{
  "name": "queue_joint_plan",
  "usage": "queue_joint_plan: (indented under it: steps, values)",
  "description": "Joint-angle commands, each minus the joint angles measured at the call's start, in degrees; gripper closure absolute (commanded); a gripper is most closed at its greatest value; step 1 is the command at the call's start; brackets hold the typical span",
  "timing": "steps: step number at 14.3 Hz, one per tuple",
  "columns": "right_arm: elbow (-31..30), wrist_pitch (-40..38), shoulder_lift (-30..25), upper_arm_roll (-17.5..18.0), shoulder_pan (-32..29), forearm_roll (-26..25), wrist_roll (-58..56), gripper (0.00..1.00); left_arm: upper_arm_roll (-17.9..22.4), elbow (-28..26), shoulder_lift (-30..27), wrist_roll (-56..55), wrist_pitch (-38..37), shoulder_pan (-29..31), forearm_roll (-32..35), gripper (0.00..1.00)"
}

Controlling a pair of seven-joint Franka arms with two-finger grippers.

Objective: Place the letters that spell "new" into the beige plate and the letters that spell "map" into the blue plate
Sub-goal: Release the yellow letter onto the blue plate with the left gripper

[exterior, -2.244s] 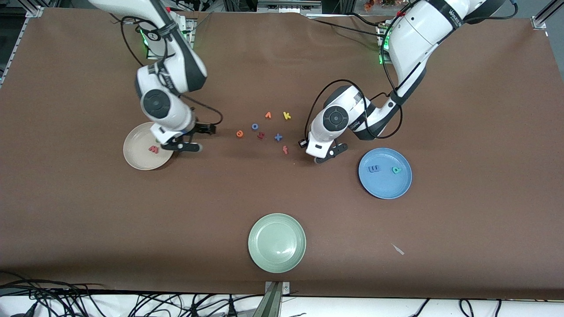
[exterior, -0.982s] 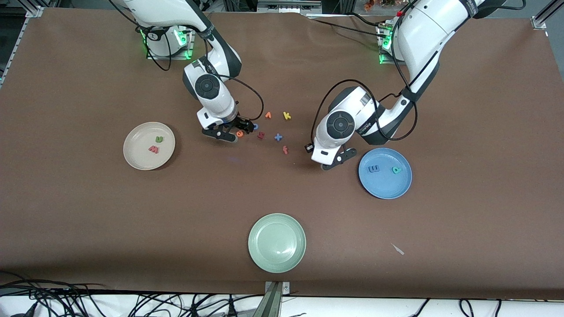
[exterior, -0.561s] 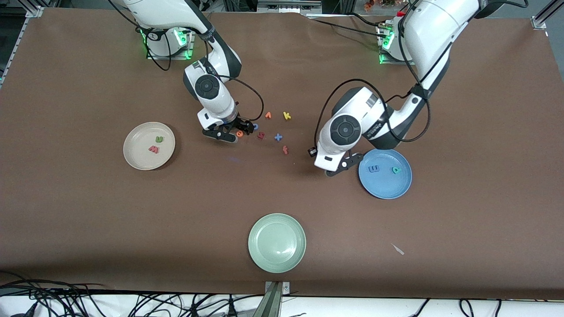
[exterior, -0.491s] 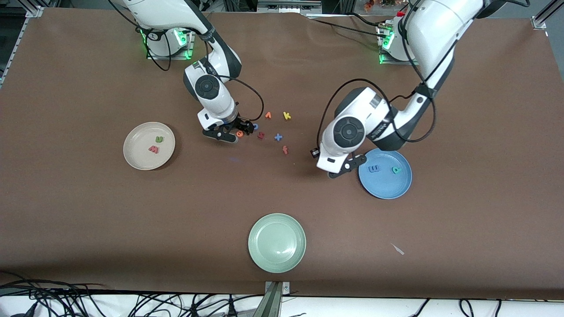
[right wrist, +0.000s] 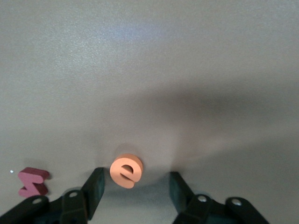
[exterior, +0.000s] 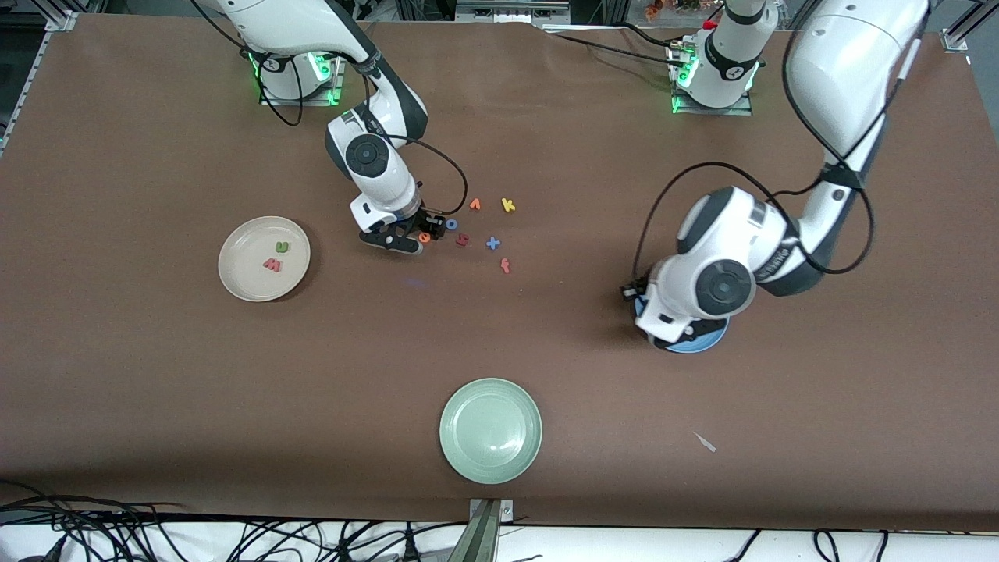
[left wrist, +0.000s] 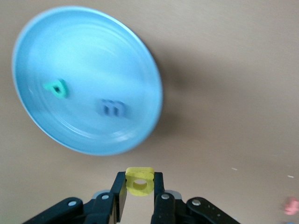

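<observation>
The orange e [right wrist: 126, 171] lies on the table among the loose letters, also seen from the front as the orange e [exterior: 424, 236]. My right gripper [right wrist: 136, 181] stands open astride it, fingers apart from it on both sides. My left gripper [left wrist: 139, 183] is shut on the yellow a [left wrist: 140, 176] and hangs over the edge of the blue plate [left wrist: 88, 51]. That plate holds the teal p [left wrist: 57, 88] and the blue m [left wrist: 112, 108]. From the front, the left arm's wrist hides most of the blue plate [exterior: 709, 341]. The beige plate [exterior: 234, 281] holds the green n [exterior: 281, 247] and the pink-red w [exterior: 271, 265].
Loose letters lie mid-table: blue o [exterior: 451, 224], dark red h [exterior: 462, 240], blue x [exterior: 492, 243], orange v [exterior: 474, 204], yellow k [exterior: 507, 205] and a red letter [exterior: 506, 266]. A pale green plate [exterior: 490, 429] sits near the front edge.
My left arm has swung with the yellow a from beside the loose letters to over the blue plate. My right gripper has moved from over the beige plate down to the e, and its jaws have narrowed around it.
</observation>
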Motion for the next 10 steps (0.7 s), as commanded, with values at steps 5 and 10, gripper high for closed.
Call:
queue_joint_plan:
  steps: [5, 10]
  values:
    - [-0.5, 1.3, 0.3, 0.0, 0.1, -0.4, -1.0, 0.51, 0.2, -6.2, 1.3, 9.9, 2.5, 5.4, 6.2, 0.94]
    - [-0.3, 1.3, 0.3, -0.2, 0.0, -0.4, -1.8, 0.55, 0.2, -7.4, 2.8, 10.4, 4.4, 6.8, 9.6, 0.90]
